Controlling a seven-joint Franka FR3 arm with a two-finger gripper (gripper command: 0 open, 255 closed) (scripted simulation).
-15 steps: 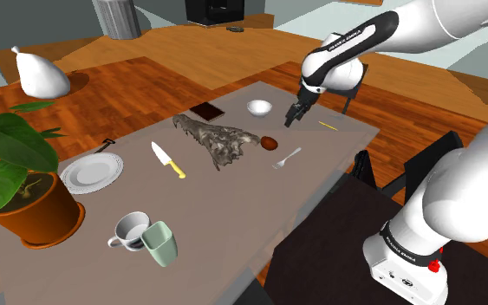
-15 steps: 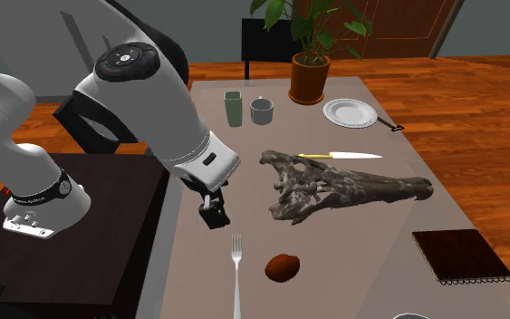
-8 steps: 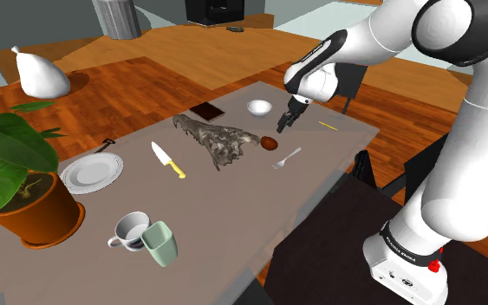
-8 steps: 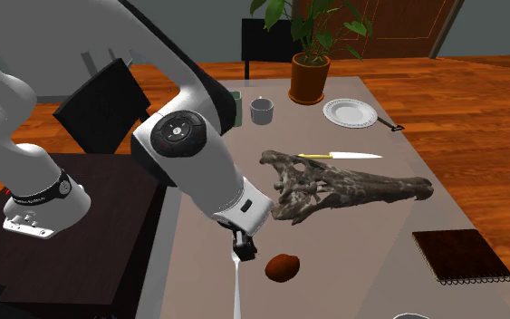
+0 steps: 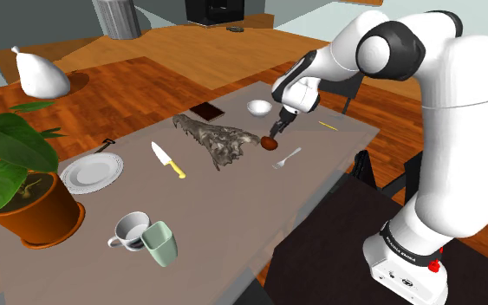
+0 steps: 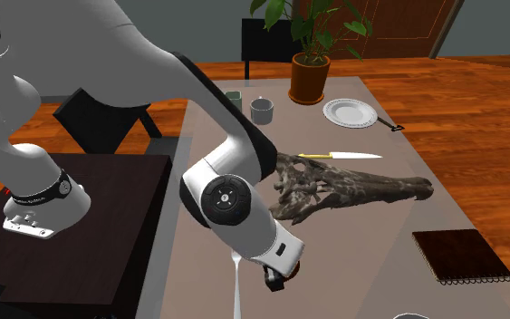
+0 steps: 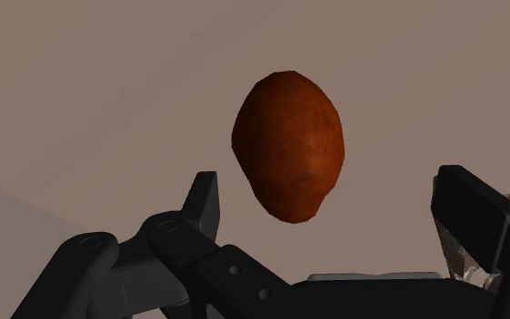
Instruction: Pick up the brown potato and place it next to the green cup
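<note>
In the shoulder view, the green cup (image 5: pixel 160 243) is seen at the near left end of the counter (image 5: pixel 233 217), just beside a white mug (image 5: pixel 129 230). Well apart from it, further right, the brown potato (image 5: pixel 270 143) is laid on the counter between an animal skull (image 5: pixel 214 139) and a fork (image 5: pixel 288 158). The gripper (image 5: pixel 273 132) is held just above the potato, pointed down and to that view's left. From it the white forearm is angled up and rightward to a dark-jointed elbow, and the arm is then turned down to the stand at the lower right.

In the second exterior view the arm is bent in from the left. There the gripper (image 6: pixel 275 281) is seen low over the counter, just right of the fork (image 6: pixel 235 290). The green cup (image 6: pixel 233 94) is glimpsed at the far end, behind the arm.

In the wrist view the fingers (image 7: pixel 203 204) are spread wide. The brown potato (image 7: pixel 289 145) is seen between and beyond them, untouched, on bare counter.
</note>
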